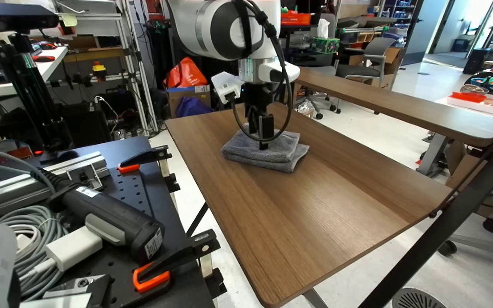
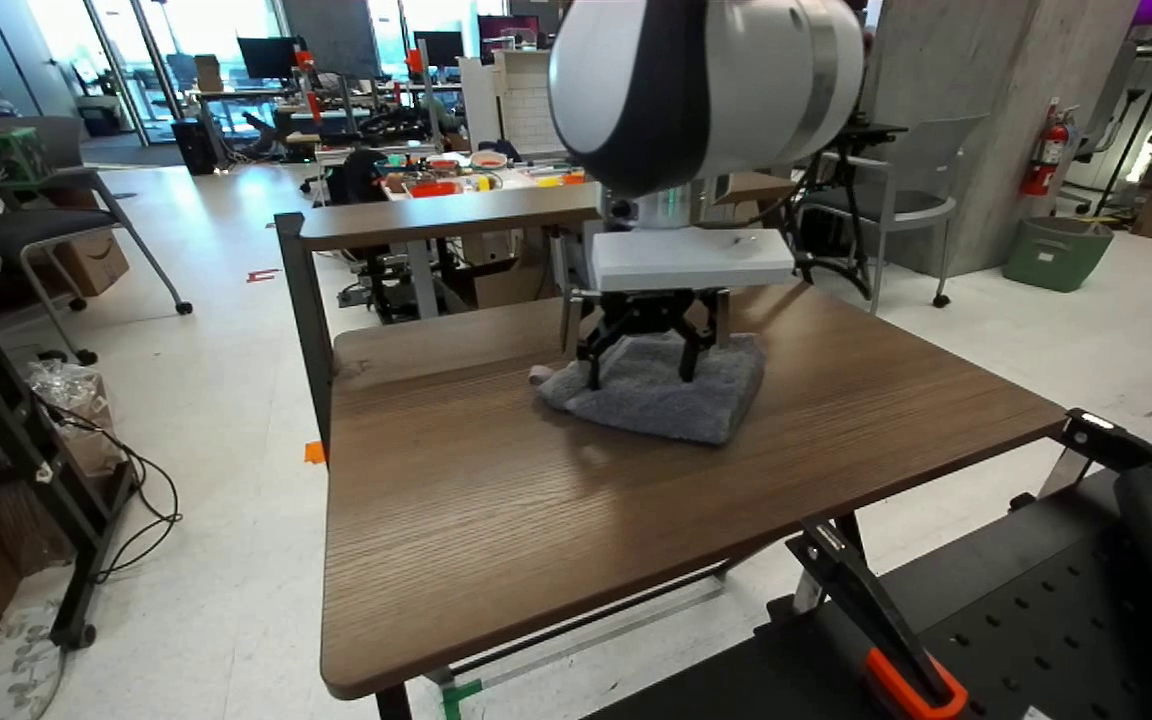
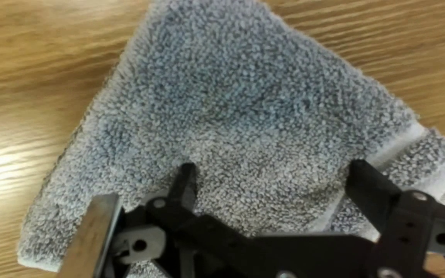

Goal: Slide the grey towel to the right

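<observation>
Brown tabletop (image 1: 349, 226): flat, wood-grained, probably suited to a slide without snags.
Grey towel (image 2: 661, 405): folded into flat layers, lying wholly on the tabletop, inside the edges in both exterior views; probably folded for travelling as one piece.
Pale hem (image 3: 396, 144): showing along one side in the wrist view, with the lower layer jutting past the upper; perhaps liable to lag or shear during a push.
Gripper (image 3: 272, 166): pointing down at the towel, with jaws spread well apart and no fold visibly pinched between.
Fingertips (image 3: 365, 179): apparently touching the top layer, probably set wide to drag by friction; next, likely to need light, even pressure and level travel. How hard pressed, or toward whose right, cannot tell.
White arm (image 2: 746, 95): hanging above the tabletop with the wrist set upright, presumably for equal load on both fingertips.
Black cable (image 1: 290, 96): looped low in front of the towel in an exterior view; touching or apart, cannot tell; possibly apt to brush the cloth during the move.
Orange-handled clamps (image 1: 156, 280): fastened at the edge of a perforated board (image 1: 129, 188) near the tabletop, presumably to hold that board steady.
</observation>
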Robot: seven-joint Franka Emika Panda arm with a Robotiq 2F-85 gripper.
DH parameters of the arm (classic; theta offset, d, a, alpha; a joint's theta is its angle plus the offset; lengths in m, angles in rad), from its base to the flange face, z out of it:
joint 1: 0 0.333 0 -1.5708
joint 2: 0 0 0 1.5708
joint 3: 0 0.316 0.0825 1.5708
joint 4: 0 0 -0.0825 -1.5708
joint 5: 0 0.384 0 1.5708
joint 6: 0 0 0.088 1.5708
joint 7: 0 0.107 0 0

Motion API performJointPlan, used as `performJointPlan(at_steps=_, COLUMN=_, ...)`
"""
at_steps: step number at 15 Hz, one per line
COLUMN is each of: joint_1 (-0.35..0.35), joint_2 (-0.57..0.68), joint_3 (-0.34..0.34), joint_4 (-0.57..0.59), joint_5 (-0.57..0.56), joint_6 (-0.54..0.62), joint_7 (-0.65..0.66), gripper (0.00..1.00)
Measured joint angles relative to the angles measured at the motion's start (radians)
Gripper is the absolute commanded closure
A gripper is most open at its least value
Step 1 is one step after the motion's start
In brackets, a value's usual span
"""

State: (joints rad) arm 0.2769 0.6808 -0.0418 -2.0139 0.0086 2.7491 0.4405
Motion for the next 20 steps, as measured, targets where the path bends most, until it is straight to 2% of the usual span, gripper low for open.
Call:
performJointPlan(at_steps=6, joint_1=-0.141, joint_2=-0.088, joint_3=-0.005, joint_4=-0.154, joint_5=0.077, joint_6=0.083, joint_7=-0.031, gripper=0.00)
performJointPlan(at_steps=11, joint_1=-0.246, joint_2=-0.148, joint_3=0.003, joint_4=-0.207, joint_5=0.151, joint_6=0.085, joint_7=-0.084, gripper=0.00)
performJointPlan(at_steps=16, joint_1=-0.270, joint_2=-0.173, joint_3=0.032, joint_4=-0.221, joint_5=0.167, joint_6=0.085, joint_7=-0.110, gripper=0.00)
performJointPlan(at_steps=20, joint_1=-0.260, joint_2=-0.298, joint_3=0.098, joint_4=-0.289, joint_5=0.189, joint_6=0.077, joint_7=-0.149, gripper=0.00)
